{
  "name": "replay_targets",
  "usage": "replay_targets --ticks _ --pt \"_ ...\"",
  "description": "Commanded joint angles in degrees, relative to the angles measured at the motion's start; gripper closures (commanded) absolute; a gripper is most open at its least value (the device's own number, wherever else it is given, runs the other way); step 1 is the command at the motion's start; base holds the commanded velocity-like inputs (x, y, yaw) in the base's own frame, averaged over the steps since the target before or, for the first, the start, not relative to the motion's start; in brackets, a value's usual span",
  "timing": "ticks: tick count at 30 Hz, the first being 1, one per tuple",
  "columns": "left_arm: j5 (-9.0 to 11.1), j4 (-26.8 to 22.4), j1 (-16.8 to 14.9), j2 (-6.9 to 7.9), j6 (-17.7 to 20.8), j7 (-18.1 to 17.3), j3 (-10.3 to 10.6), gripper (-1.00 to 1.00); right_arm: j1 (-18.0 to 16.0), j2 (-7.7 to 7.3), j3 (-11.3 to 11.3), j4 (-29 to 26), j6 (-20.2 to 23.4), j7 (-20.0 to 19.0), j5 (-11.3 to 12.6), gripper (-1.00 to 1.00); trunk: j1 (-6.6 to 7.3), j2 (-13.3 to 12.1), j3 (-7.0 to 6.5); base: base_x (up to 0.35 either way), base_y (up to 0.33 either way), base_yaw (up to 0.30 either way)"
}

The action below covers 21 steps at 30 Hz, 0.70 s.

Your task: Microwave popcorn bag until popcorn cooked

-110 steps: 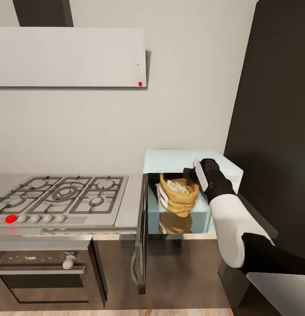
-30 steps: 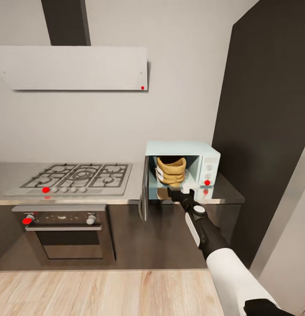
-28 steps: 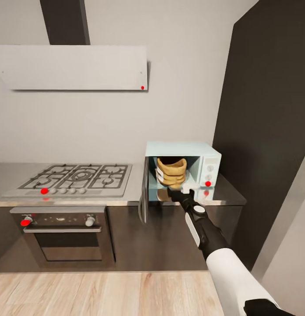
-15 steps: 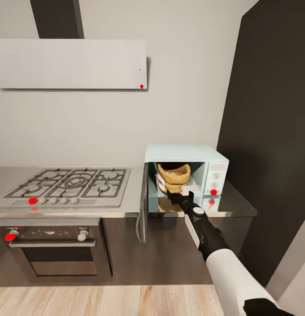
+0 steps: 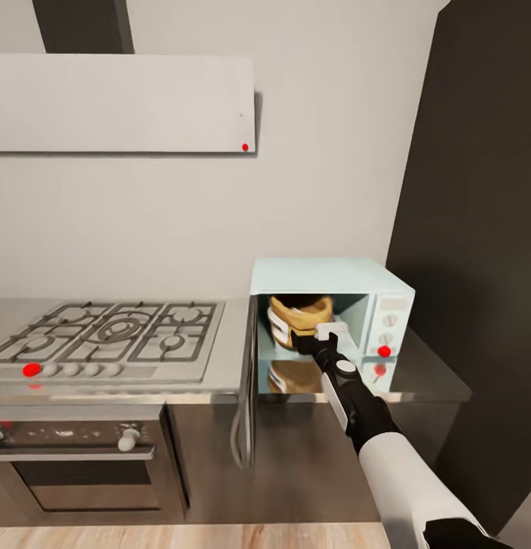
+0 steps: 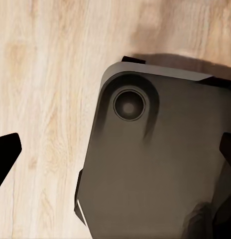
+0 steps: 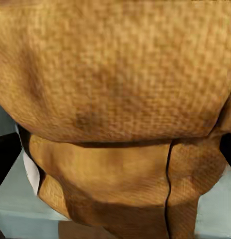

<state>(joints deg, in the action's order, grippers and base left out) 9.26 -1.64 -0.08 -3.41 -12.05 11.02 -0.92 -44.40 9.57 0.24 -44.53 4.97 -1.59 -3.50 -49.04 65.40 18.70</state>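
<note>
Popcorn bag (image 5: 297, 316) is sitting inside the microwave (image 5: 330, 326) at the centre right of the head view, its mustard-tan crumpled paper showing through the open cavity. The microwave door (image 5: 248, 377) is hanging wide open toward the left, edge-on. Compared with a second ago, the whole kitchen scene is looking larger and lower in the frame, so the camera appears to be moving closer rather than the kitchen shifting; the bag is shifting left and turning in the cavity. The placing step seems nearly done, and shutting the door and starting the heat are likely what remains.

Right gripper (image 5: 317, 339) is reaching up from the lower right of the frame, the forearm stretched straight toward the cavity mouth, its fingertips just in front of the bag's lower part. Its fingers seem spread wide rather than pinching the bag, though this is hard to judge. In the right wrist view, the bag's woven surface (image 7: 115, 99) is looming very close.

Left gripper (image 6: 115, 159) is pointing down over the light wood floor (image 6: 41, 89) and a dark part of the robot's body, dark fingertips (image 6: 5, 157) wide apart at the frame's edges.
</note>
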Motion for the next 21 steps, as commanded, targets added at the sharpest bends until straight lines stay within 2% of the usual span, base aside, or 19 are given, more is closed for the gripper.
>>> replay_targets --ticks 1,13,21 --pt "0.32 -0.03 -0.01 -0.02 -0.17 0.05 -0.05 -1.00 0.00 0.01 -0.06 -0.12 0.37 -0.17 -0.37 -1.00 -0.03 0.03 0.06 0.246 0.000 0.000" --pt "0.32 -0.03 -0.01 -0.02 -0.22 0.05 -0.07 -1.00 -0.01 -0.09 -0.14 -0.12 0.30 -0.17 -0.61 -1.00 -0.03 0.03 0.06 0.230 0.000 0.000" --pt "0.36 -0.03 -0.01 0.01 -0.22 -0.03 -0.10 -1.00 -0.02 -0.33 -0.13 -0.41 0.30 -0.27 -0.72 -1.00 -0.03 0.03 0.06 0.031 0.000 0.000"
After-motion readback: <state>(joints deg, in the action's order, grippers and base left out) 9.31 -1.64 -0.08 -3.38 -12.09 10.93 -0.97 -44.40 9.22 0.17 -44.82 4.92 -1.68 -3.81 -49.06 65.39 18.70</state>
